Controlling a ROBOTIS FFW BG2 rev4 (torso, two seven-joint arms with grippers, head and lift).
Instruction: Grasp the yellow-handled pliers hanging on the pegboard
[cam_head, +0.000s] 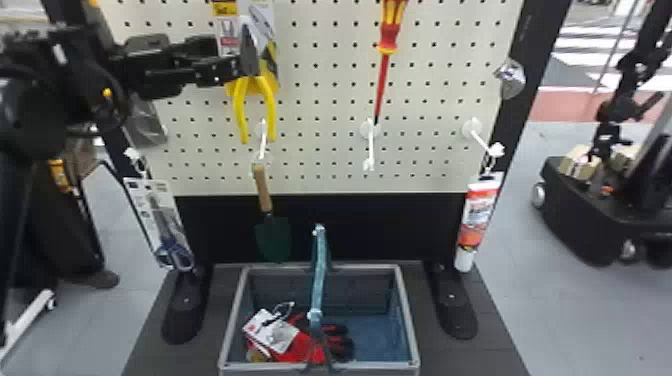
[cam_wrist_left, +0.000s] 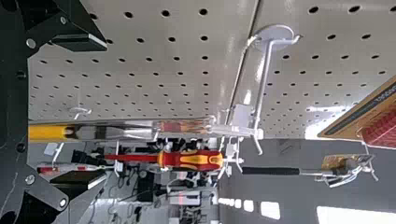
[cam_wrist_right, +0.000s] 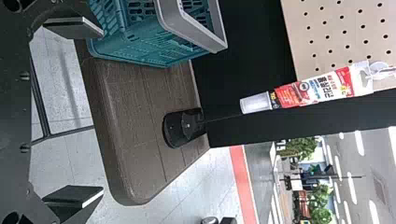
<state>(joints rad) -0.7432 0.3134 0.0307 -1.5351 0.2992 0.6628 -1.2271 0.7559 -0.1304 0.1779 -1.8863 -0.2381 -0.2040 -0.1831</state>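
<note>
The yellow-handled pliers hang in their clear pack at the upper left of the cream pegboard, handles pointing down. My left gripper comes in from the left at the level of the pliers' head. In the left wrist view the gripper is open, and the pliers lie edge-on between its two fingers, nearer one finger than the other, with a gap on both sides. My right gripper is open and holds nothing, low beside the stand's dark base.
A red-and-yellow screwdriver hangs right of the pliers, and a small trowel hangs just under them. A scissors pack hangs lower left, a sealant tube lower right. A grey-rimmed basket holding red gloves stands below.
</note>
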